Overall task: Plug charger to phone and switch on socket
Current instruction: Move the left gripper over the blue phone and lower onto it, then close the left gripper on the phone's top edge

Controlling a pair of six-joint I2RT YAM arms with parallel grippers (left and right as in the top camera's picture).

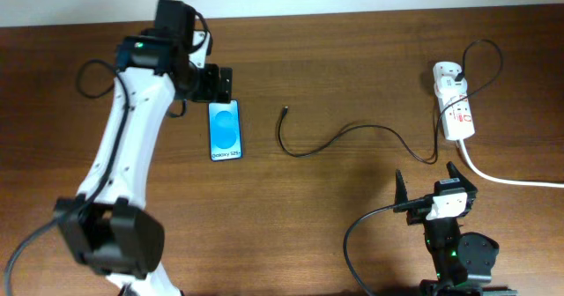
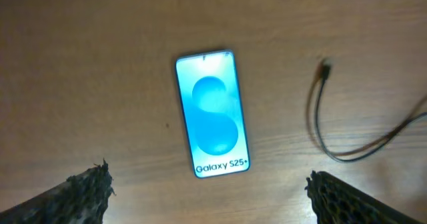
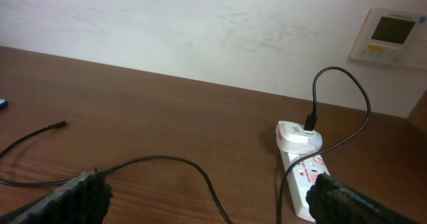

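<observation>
The phone [image 1: 225, 130] lies flat on the table with its blue screen up; it also shows in the left wrist view [image 2: 212, 114]. My left gripper [image 1: 216, 85] is open and empty above the phone's far end, its fingers [image 2: 208, 192] spread wide of the phone. The charger [image 1: 352, 130] lies loose, with its plug tip [image 1: 284, 111] right of the phone and apart from it [image 2: 325, 67]. The cable runs to a white adaptor in the socket [image 1: 456, 102]. My right gripper [image 1: 430, 181] is open and empty near the front, over the cable [image 3: 200, 174], with the socket [image 3: 303, 177] well ahead of it.
The socket's thick white cord [image 1: 511, 180] runs off to the right edge. A black robot cable [image 1: 361, 243] loops by the right arm's base. A wall control panel [image 3: 390, 34] hangs behind the table. The left arm [image 1: 132, 146] spans the table's left side.
</observation>
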